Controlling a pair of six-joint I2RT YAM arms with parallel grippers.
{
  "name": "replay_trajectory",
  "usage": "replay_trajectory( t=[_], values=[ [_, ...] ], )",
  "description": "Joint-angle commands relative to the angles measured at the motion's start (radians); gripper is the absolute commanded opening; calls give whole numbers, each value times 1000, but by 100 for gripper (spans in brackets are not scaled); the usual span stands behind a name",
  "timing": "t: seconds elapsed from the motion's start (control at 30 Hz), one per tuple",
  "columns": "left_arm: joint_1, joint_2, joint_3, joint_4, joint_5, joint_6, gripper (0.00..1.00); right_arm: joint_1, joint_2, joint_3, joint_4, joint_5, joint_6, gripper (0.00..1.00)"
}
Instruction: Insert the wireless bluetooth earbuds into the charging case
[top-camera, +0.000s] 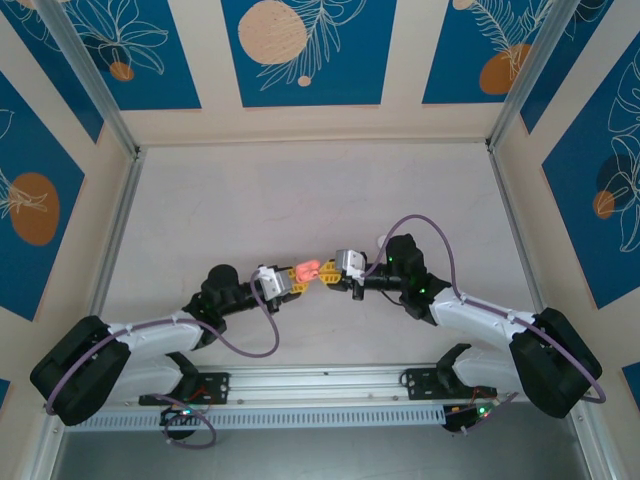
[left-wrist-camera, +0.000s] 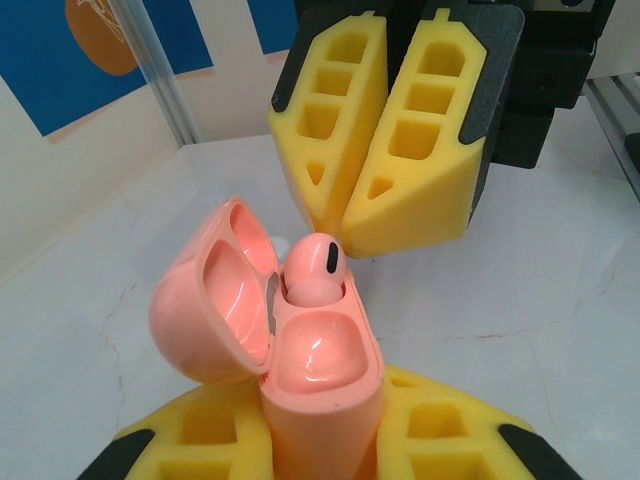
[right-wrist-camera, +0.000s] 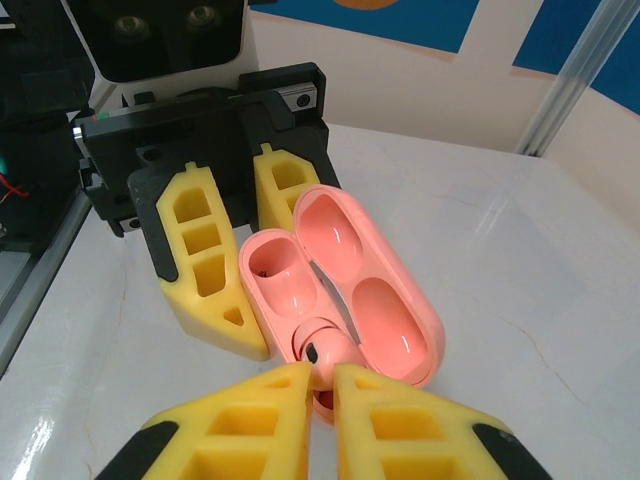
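Observation:
The salmon-pink charging case (left-wrist-camera: 322, 400) stands upright with its lid (left-wrist-camera: 205, 300) swung open, and my left gripper (left-wrist-camera: 320, 425) is shut on its body. From above, the case (top-camera: 308, 270) hangs between the two grippers over the table. One pale pink earbud (left-wrist-camera: 315, 265) sits in the far socket; the near socket (left-wrist-camera: 320, 345) is empty. My right gripper (left-wrist-camera: 350, 235) is slightly open, its yellow tips just behind and above that earbud. In the right wrist view the earbud (right-wrist-camera: 335, 350) lies right at the tips of my right gripper (right-wrist-camera: 320, 375), with the open case (right-wrist-camera: 345, 280) beyond.
White marbled tabletop (top-camera: 320, 200) under both arms. An aluminium rail (top-camera: 320, 385) runs along the near edge, and metal posts (left-wrist-camera: 165, 70) stand at the corners in front of blue and cream walls.

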Motion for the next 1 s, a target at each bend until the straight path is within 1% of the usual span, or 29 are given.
replay_trajectory(
  t=[0.0, 0.1, 0.2, 0.3, 0.4, 0.57, 0.6, 0.67, 0.7, 0.77, 0.83, 0.97],
  values=[
    [-12, -20, 23, 13, 16, 25, 11, 7, -37, 12, -24, 0, -15, 16],
    [-12, -18, 16, 14, 7, 28, 11, -3, -76, 9, -30, 6, 20, 25],
    [-12, -8, 4, 38, -3, 25, 11, -22, -121, 15, -62, -15, 65, 29],
    [-12, 2, -4, 45, -10, 24, 11, -45, -159, 27, -93, -9, 151, 33],
    [-12, 13, -10, 52, -17, 23, 11, -83, -183, 54, -132, 7, 274, 38],
    [-12, 37, -32, 88, -42, 17, 11, -150, -185, 174, -335, 84, 480, 41],
    [-12, 44, -34, 97, -45, 12, 11, -159, -183, 193, -373, 115, 517, 39],
    [-12, 60, -45, 126, -50, -1, 11, -178, -176, 222, -434, 177, 593, 33],
    [-12, 69, -48, 137, -50, -7, 11, -186, -171, 233, -462, 205, 618, 33],
    [-12, 85, -50, 156, -50, -17, 11, -209, -155, 260, -539, 251, 674, 37],
    [-12, 97, -49, 168, -47, -23, 11, -237, -129, 287, -601, 256, 720, 43],
    [-12, 105, -50, 171, -48, -30, 11, -290, -37, 366, -749, 244, 798, 43]
  ],
)
